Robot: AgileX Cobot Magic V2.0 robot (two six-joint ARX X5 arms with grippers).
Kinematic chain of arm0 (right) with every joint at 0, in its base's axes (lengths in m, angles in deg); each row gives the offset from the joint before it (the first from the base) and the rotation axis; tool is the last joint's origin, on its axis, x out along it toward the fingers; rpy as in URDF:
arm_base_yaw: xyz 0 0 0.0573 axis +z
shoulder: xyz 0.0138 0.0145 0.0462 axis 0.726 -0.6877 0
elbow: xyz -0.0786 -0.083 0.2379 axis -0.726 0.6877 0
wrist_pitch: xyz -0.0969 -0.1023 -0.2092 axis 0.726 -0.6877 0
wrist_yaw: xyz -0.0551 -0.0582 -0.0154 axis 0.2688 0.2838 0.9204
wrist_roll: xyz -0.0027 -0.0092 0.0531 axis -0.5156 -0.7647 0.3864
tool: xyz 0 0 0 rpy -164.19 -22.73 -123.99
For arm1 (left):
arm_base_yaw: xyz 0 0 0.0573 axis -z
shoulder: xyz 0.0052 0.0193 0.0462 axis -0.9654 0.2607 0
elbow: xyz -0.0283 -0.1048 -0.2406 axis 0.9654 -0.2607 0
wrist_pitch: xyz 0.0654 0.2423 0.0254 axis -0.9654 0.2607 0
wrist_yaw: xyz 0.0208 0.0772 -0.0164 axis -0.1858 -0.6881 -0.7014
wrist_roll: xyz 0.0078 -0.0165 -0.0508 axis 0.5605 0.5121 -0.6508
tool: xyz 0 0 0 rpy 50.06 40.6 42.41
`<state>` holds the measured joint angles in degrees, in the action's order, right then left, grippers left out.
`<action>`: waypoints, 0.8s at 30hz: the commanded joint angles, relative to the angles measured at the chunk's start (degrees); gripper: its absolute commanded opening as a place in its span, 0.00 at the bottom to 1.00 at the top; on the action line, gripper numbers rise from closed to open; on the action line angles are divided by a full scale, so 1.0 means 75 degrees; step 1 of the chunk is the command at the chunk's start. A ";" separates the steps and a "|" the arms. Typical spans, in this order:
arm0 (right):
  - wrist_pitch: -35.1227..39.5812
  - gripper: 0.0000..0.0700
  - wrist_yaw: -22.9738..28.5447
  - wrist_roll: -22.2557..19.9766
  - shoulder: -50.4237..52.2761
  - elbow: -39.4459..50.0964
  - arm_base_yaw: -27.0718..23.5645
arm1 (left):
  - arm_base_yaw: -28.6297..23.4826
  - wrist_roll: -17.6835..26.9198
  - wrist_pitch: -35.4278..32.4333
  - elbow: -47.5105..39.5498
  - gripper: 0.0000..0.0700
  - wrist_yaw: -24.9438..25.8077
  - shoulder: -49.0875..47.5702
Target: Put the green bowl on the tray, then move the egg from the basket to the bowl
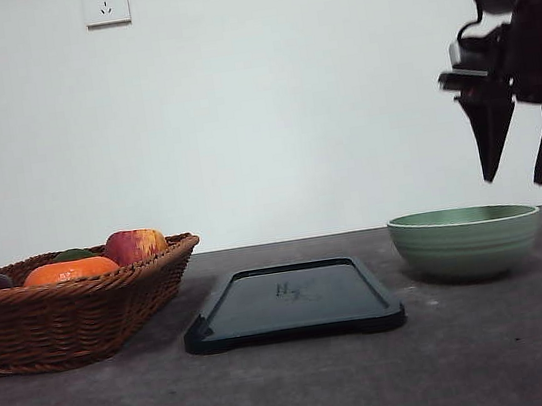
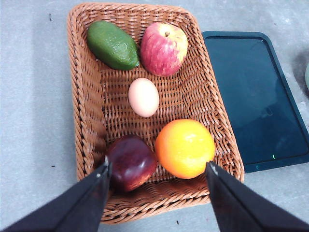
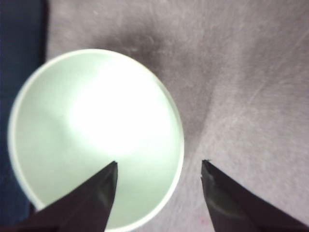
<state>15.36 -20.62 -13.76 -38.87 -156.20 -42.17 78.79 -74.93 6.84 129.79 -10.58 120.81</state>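
Grey and matte, the desk [image 1: 474,356] carries the basket [image 1: 65,318] at its left edge, the tray [image 1: 291,306] in the middle and the green bowl [image 1: 466,241] towards the right edge, on bare desk just beside the tray. Just above the bowl hangs the right gripper [image 1: 529,167], jaws spread and empty. Over the basket, the left gripper [image 2: 157,169] is likewise agape, the egg [image 2: 143,97] lying mid-basket among an apple [image 2: 163,48], orange [image 2: 185,148] and avocado [image 2: 112,45].

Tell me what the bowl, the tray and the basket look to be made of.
The green bowl: likely glazed ceramic, judging by its glossy mint surface and bright glare inside. The tray: probably moulded plastic, being dark, smooth and faintly reflective, with rounded corners. The basket: woven wicker or rattan, shown by its brown interlaced strands and braided rim.
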 commanded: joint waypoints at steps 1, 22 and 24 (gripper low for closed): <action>-0.0009 0.47 0.0017 -0.0136 -0.0296 -0.0183 -0.0010 | 0.0019 0.0032 -0.0101 0.0201 0.57 0.0015 0.0047; -0.1254 0.00 0.0201 -0.0377 -0.0763 -0.1339 0.0103 | 0.0020 0.0029 -0.0104 0.0201 0.56 0.0015 0.0052; -0.1535 0.00 0.0195 -0.0401 -0.0763 -0.1720 0.0197 | 0.0020 0.0029 -0.0103 0.0201 0.56 0.0015 0.0052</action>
<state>3.97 -19.00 -15.84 -43.52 -167.15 -41.30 78.79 -74.93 6.62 129.79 -10.59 120.81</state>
